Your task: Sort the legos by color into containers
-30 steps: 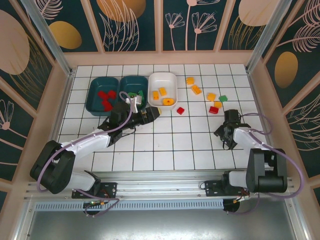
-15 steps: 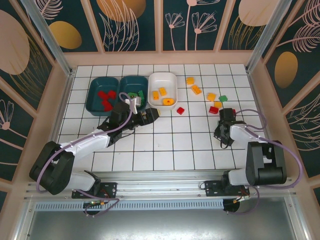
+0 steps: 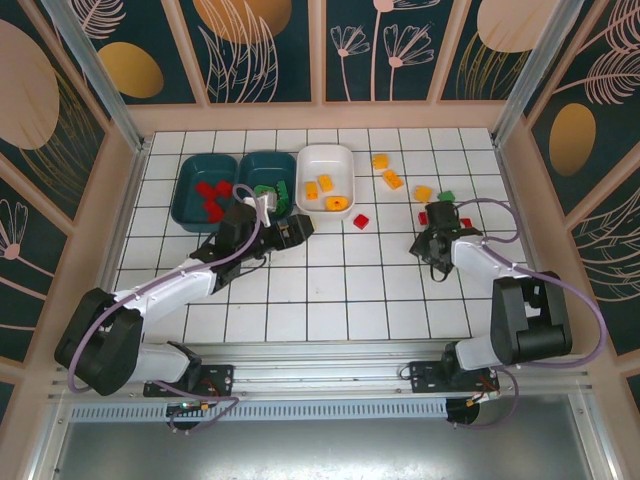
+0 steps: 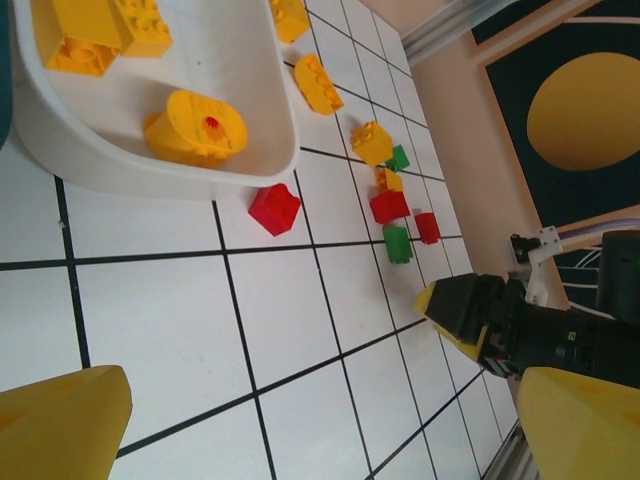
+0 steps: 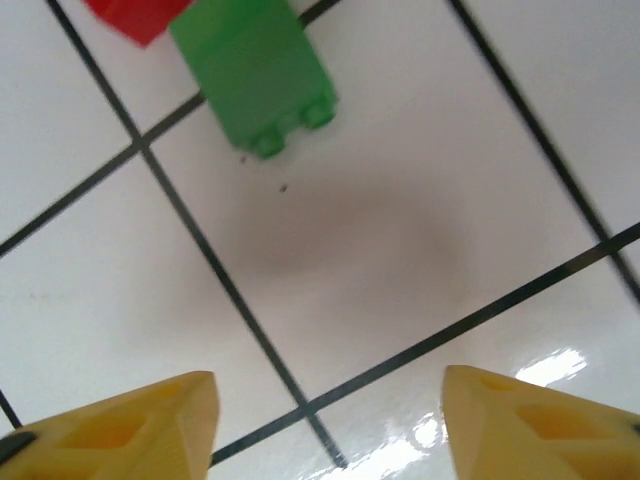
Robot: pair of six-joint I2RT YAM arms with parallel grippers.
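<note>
Two dark teal containers (image 3: 188, 205) (image 3: 268, 165) and a white one (image 3: 325, 155) stand at the back left, holding red (image 3: 210, 196), green (image 3: 265, 190) and orange legos (image 3: 325, 184). In the right wrist view a green brick (image 5: 255, 85) lies flat on the tiles beside a red one (image 5: 135, 15), ahead of my open right gripper (image 5: 330, 425), which touches neither. That gripper (image 3: 428, 236) hovers low by the loose bricks at the right. My left gripper (image 3: 303, 228) is wide open and holds nothing, just in front of the white container (image 4: 150, 160), near a lone red brick (image 4: 275, 208).
Loose orange (image 3: 380, 160) (image 3: 393, 180) (image 3: 423, 193), green (image 3: 446, 196) and red bricks (image 3: 361, 221) lie scattered right of the white tray. Wooden walls ring the tiled floor. My right gripper (image 4: 480, 315) sits close in front of the brick cluster (image 4: 390, 207).
My right gripper has swung left and away from the near edge, up to the loose bricks. The left arm has shifted slightly left, still open.
</note>
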